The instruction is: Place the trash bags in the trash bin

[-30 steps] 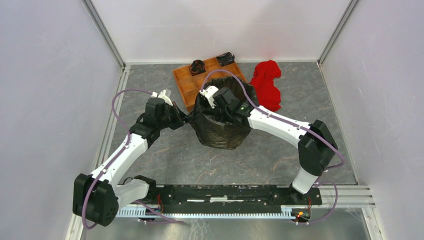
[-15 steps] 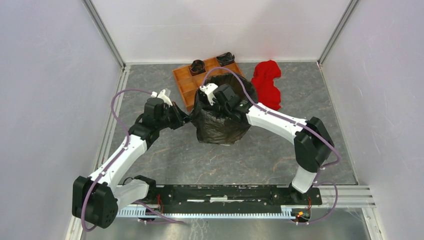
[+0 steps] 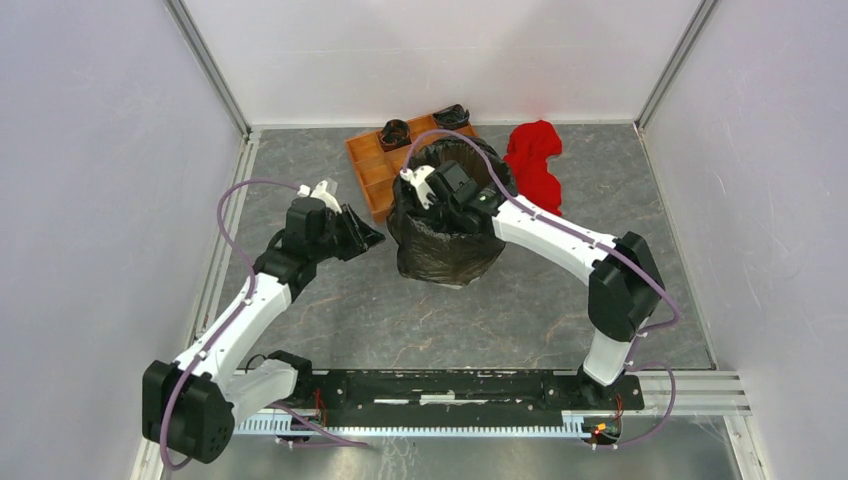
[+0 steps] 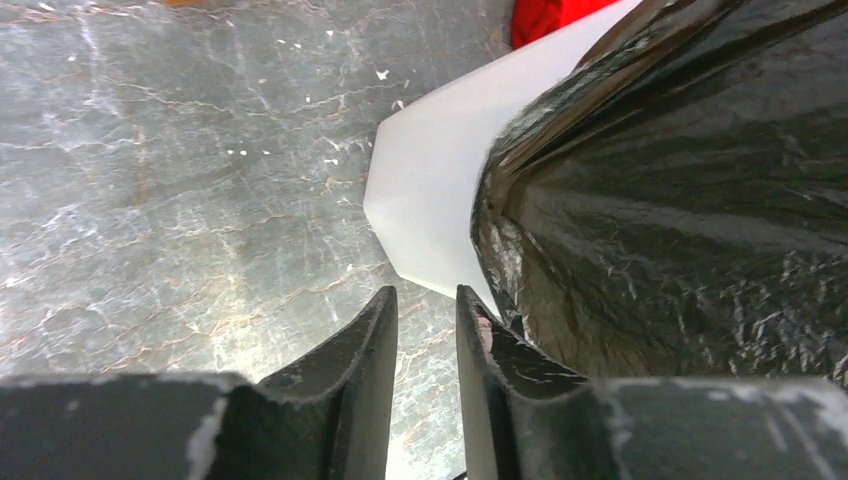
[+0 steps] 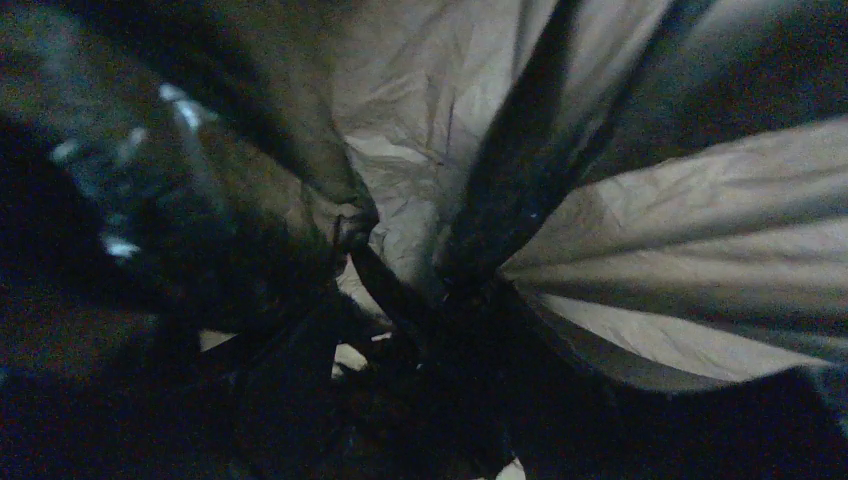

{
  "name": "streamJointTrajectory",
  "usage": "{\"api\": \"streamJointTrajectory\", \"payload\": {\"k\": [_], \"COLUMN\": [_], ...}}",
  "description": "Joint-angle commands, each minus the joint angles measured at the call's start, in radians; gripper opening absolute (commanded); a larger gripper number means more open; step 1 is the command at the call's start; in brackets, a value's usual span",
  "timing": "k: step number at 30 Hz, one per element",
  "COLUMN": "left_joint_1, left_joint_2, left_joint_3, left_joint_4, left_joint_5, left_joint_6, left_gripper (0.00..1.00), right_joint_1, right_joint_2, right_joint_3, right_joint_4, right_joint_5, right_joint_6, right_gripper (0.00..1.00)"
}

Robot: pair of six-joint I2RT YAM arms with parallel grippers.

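The black trash bag [image 3: 445, 255] is draped over the trash bin and hides it from above. In the left wrist view the bin's white wall [image 4: 430, 170] shows bare beside the glossy bag [image 4: 680, 220]. My left gripper [image 3: 366, 238] is just left of the bag. Its jaws [image 4: 427, 300] stand a narrow gap apart with only floor between them. My right gripper [image 3: 440, 203] reaches down inside the bin's mouth. In the right wrist view its dark fingers [image 5: 400, 330] sit where the bag's folds [image 5: 620, 260] converge, standing well apart.
An orange-brown compartment tray [image 3: 375, 165] lies right behind the bin, with two small black items [image 3: 395, 130] at its far edge. A red cloth [image 3: 532, 165] lies to the bin's right rear and shows in the left wrist view [image 4: 545, 15]. White walls enclose the table.
My left gripper has opened a little and let go of the bag's edge. My right gripper has opened wider inside the bin, and the bin with the bag has shifted slightly away.
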Motion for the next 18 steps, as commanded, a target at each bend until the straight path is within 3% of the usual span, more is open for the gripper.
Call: {"api": "streamJointTrajectory", "payload": {"k": [1, 7, 15, 17, 18], "left_joint_1": [0.007, 0.005, 0.005, 0.005, 0.005], "left_joint_2": [-0.084, -0.179, -0.178, -0.187, -0.191], "left_joint_3": [0.010, 0.015, 0.144, 0.176, 0.189], "left_joint_4": [-0.063, -0.151, -0.220, -0.236, -0.238], "left_joint_5": [-0.078, -0.113, -0.070, -0.086, -0.092], "left_joint_6": [0.040, 0.061, 0.092, 0.101, 0.104], "left_gripper": [0.38, 0.47, 0.49, 0.52, 0.59], "right_joint_1": [0.002, 0.003, 0.004, 0.003, 0.003], "right_joint_2": [-0.024, -0.071, -0.071, -0.100, -0.113], "right_joint_3": [0.122, 0.161, 0.153, 0.135, 0.130], "right_joint_4": [-0.035, -0.061, -0.082, -0.064, -0.060], "right_joint_5": [-0.004, 0.059, 0.056, 0.055, 0.056], "right_joint_6": [0.016, 0.021, -0.009, -0.007, -0.008], "right_gripper": [0.67, 0.72, 0.73, 0.73, 0.73]}}
